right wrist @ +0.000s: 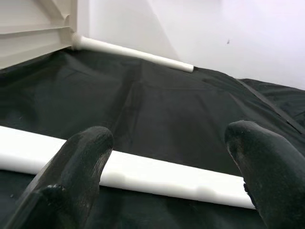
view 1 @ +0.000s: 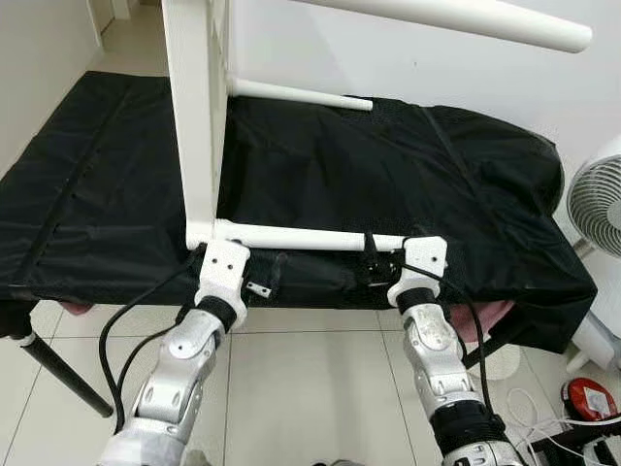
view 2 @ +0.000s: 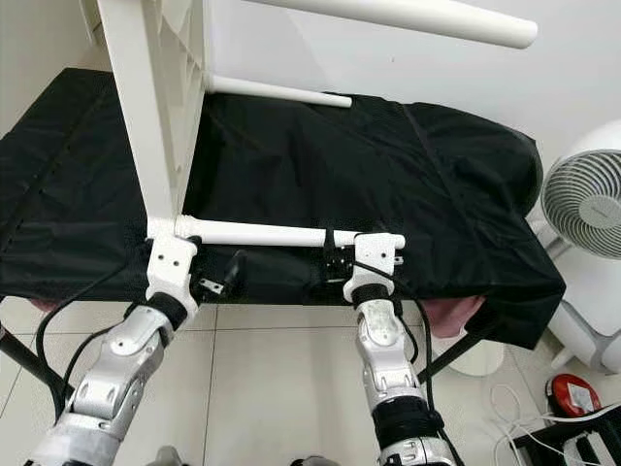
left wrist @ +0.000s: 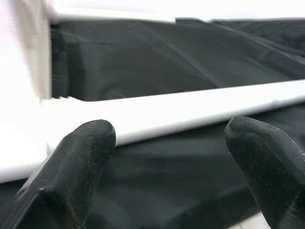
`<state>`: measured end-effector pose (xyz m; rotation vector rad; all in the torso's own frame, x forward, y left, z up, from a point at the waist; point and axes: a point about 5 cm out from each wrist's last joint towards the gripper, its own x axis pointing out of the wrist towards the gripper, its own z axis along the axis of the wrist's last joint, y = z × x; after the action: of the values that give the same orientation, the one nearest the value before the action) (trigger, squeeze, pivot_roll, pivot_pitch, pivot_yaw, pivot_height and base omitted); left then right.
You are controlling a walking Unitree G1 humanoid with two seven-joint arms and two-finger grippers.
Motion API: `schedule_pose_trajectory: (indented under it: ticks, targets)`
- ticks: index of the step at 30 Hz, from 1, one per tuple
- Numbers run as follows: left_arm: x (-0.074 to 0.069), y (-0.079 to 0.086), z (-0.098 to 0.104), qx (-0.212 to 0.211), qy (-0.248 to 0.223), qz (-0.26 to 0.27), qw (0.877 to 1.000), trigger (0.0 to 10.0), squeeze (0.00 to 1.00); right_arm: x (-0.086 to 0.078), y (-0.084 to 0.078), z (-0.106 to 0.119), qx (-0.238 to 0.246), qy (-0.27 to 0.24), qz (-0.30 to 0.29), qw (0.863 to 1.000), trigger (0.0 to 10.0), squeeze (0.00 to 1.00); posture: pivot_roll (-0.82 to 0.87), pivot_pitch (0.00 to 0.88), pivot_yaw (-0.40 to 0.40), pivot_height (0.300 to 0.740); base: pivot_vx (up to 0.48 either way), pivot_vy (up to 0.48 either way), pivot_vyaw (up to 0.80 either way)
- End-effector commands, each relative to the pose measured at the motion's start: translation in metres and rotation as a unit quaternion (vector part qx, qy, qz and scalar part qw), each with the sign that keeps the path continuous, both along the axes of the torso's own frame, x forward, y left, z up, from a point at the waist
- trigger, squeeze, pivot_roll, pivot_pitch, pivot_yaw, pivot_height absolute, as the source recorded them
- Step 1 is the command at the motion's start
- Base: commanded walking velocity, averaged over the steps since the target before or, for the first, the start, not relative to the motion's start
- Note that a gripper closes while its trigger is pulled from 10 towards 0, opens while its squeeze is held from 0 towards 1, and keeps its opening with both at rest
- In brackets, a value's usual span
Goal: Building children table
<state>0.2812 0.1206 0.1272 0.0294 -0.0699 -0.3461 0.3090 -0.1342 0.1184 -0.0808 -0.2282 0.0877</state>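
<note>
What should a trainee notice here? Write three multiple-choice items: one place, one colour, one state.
1. The fan stands
A. on the robot's right
B. on the robot's left
C. on the cloth

2. The cloth under the table is
A. white
B. black
C. red

3. The left gripper and right gripper are
A. both shut
B. both open
C. one open, one shut

Key: A, it shows at the right edge; B, dark fabric throughout; B, both wrist views show fingers spread before the near leg.

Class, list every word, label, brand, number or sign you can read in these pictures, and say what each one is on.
No readable text.
The white table, its legs, the black cover and the fan show no lettering.
The red object on the floor is too small to read.
</note>
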Motion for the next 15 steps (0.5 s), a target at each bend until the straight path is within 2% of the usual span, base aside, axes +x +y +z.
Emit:
schedule_pose_trajectory:
  ticks: [1,15]
  targets:
    - [0.0007,0.0053,0.0003,-0.002,-0.009,0.064,0.998,10.0,0.0,0.0008,-0.0014,-0.0002,-0.007,-0.002,0.004,1.0,10.0,0.0,0.03,0.0,-0.12,0.74,0.0,0.0,0.0]
    - [-0.0014,0.0001,0.0034,0.017,-0.034,0.046,0.998,10.0,0.0,0.0058,-0.0013,0.0019,-0.017,-0.006,0.011,1.0,10.0,0.0,0.04,0.0,-0.13,0.74,0.0,0.0,0.0]
